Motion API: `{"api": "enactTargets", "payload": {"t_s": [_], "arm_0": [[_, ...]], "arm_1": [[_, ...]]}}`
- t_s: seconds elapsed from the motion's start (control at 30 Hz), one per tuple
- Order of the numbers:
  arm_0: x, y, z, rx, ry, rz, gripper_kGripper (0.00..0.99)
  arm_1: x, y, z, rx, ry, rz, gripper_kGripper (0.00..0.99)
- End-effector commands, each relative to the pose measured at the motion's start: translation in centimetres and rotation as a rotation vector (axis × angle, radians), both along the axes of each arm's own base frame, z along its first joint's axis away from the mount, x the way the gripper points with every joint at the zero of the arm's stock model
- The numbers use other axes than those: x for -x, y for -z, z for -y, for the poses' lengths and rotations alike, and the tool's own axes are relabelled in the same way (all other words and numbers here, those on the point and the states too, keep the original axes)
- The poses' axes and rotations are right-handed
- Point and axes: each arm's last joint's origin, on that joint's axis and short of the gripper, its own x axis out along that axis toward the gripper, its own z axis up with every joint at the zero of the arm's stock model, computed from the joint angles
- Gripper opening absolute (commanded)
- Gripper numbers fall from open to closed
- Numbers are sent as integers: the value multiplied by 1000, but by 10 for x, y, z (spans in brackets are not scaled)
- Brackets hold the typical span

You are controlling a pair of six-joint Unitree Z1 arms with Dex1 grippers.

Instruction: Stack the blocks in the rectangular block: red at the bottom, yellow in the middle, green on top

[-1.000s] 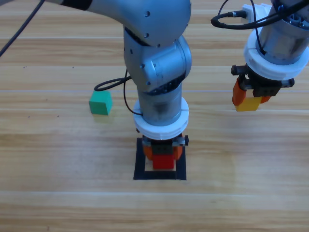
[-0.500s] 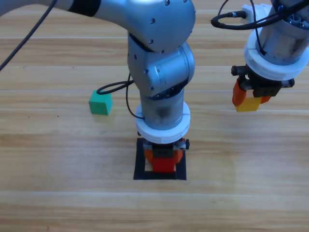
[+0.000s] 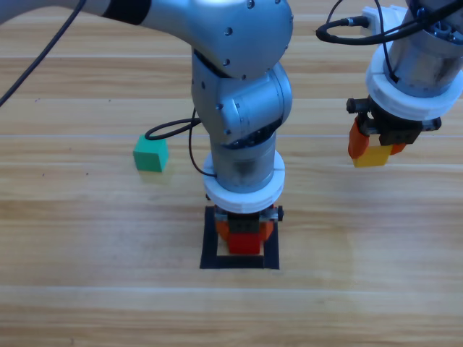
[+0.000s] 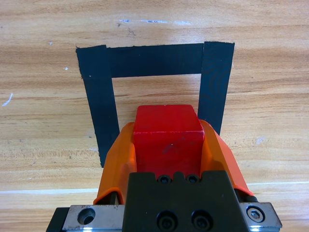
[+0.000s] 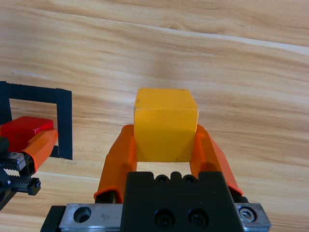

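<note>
The red cube [image 3: 244, 243] [image 4: 167, 134] sits between the orange jaws of my left gripper [image 3: 245, 235] [image 4: 167, 145], which is shut on it inside the black tape frame [image 3: 210, 253] [image 4: 154, 60]. My right gripper [image 3: 372, 150] [image 5: 165, 145] hangs above the table at the right, shut on the yellow cube [image 3: 372, 156] [image 5: 165, 123]. The right wrist view also shows the red cube [image 5: 24, 128] and the tape frame [image 5: 63, 121] at its left edge. The teal-green cube [image 3: 150, 154] lies alone on the table to the left of the left arm.
The left arm's grey body [image 3: 242, 94] stands over the middle of the wooden table and hides the far side of the frame. A black cable [image 3: 170, 129] loops beside it near the green cube.
The left arm has shifted slightly to the right and settled lower over the frame with the red cube. The right arm and the yellow cube have not moved.
</note>
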Motion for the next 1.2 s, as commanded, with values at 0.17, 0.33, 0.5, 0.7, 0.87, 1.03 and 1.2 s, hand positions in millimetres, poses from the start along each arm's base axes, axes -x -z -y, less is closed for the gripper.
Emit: {"api": "enactTargets", "payload": {"t_s": [0.17,0.33,0.5,0.7,0.87,1.03,1.2], "arm_0": [[4,21,7,-38,5,-5,83],[6,20,10,-32,0,-1,962],[9,14,8,-28,-5,3,990],[14,-1,3,-20,-9,19,990],[23,-50,-13,23,-16,83,990],[25,-132,-58,117,-33,206,990],[14,-177,-123,132,-33,253,990]], "arm_1": [[-1,3,13,25,20,-24,0],[-1,5,12,23,19,-24,0],[-1,5,12,21,18,-24,0],[-1,4,12,17,16,-25,0],[1,1,14,17,15,-18,0],[2,0,15,4,38,-22,0],[13,-5,0,-5,62,-34,0]]}}
